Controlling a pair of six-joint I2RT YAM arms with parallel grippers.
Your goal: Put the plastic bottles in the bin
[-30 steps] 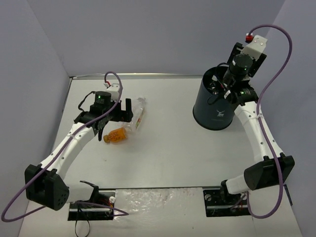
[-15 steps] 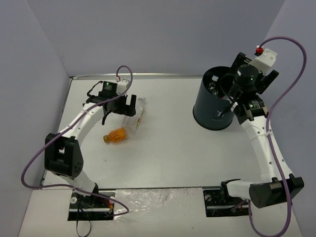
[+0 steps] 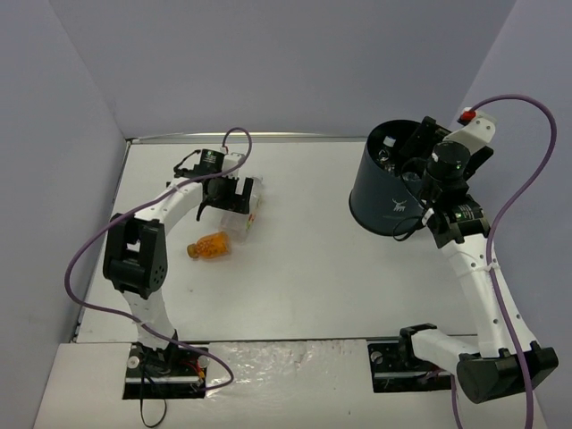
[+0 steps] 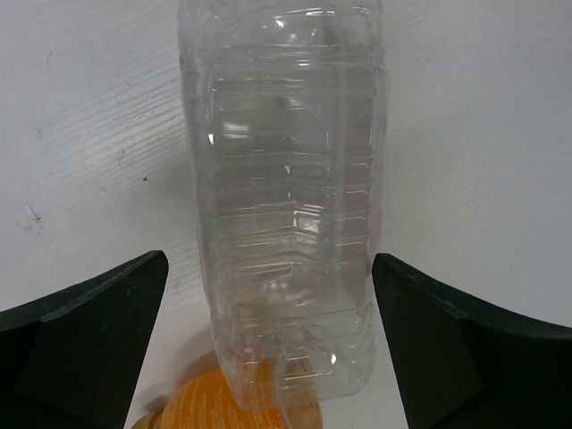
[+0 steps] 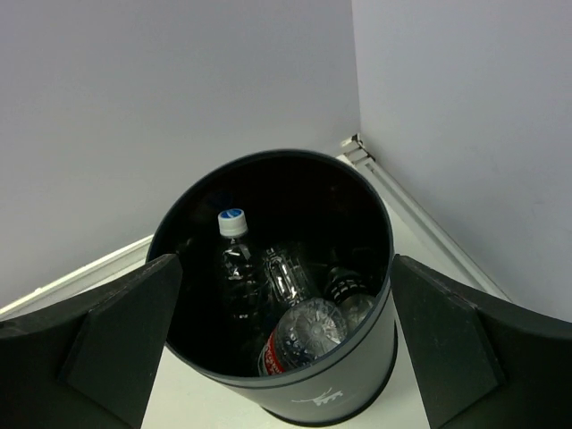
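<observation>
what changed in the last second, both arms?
The left arm folded in and the left gripper shifted right over the clear ribbed plastic bottle. It now straddles the bottle, open, not gripping. The right gripper drew back from over the dark round bin, open and empty. The orange-filled bottle, the clear bottle and the bin stayed put.

The dark round plastic bin stands on the white worktop in the upper right of the top view. Several clear plastic bottles sit inside it, one upright near its left wall. At upper left, a clear ribbed plastic bottle lies between the left arm's fingers, touching neither. An orange-filled plastic bottle lies just below and left of it.
</observation>
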